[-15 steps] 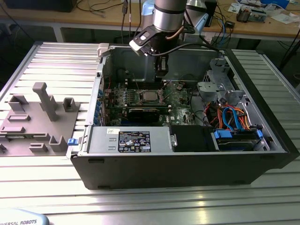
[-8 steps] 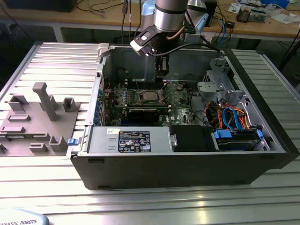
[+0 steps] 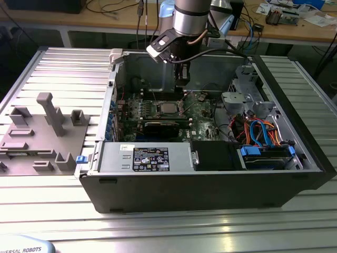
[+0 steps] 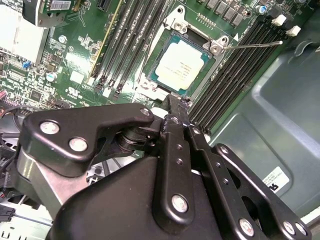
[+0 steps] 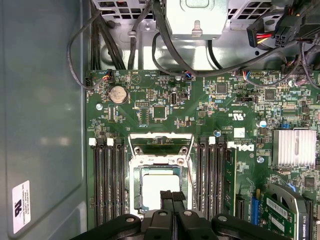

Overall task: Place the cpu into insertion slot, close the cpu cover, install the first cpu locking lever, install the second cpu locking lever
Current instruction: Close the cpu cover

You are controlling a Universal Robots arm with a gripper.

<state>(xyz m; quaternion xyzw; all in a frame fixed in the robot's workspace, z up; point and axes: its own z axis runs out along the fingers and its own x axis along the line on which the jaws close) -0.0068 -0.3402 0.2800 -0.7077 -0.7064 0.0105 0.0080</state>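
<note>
1. i'm looking at the gripper [image 5: 172,196] first: its two black fingers [image 5: 166,197] are pressing flat against each other, with nothing pinched between them.
2. in both wrist views the joined tips are hanging over one edge of the processor socket. in the first wrist view they are overlapping the rim of the chip, but i cannot tell whether they are touching it.
3. the cpu [image 4: 181,65] is lying flat in its socket, with its pale silvery top facing up.
4. the cpu cover [image 5: 159,161] is standing open at one side of the chip, its silvery frame swung up on its hinge. the chip is showing uncovered in the socket.
5. a thin locking lever [image 4: 255,45] is sticking out from one corner of the socket and crossing over the black memory slots [image 4: 235,70]. i cannot tell whether it is latched.
6. the green motherboard [image 5: 150,107] is spreading out around the socket, carrying a round coin battery [image 5: 118,93] and a finned silver heatsink [image 5: 295,147] well apart from the chip.
7. in the exterior view the arm [image 3: 192,18] is reaching straight down into the open computer case [image 3: 200,190].
8. the case is sitting on a ribbed metal table [image 3: 158,232], and a grey fixture plate [image 3: 42,137] is lying near the case on the exterior view's left.
</note>
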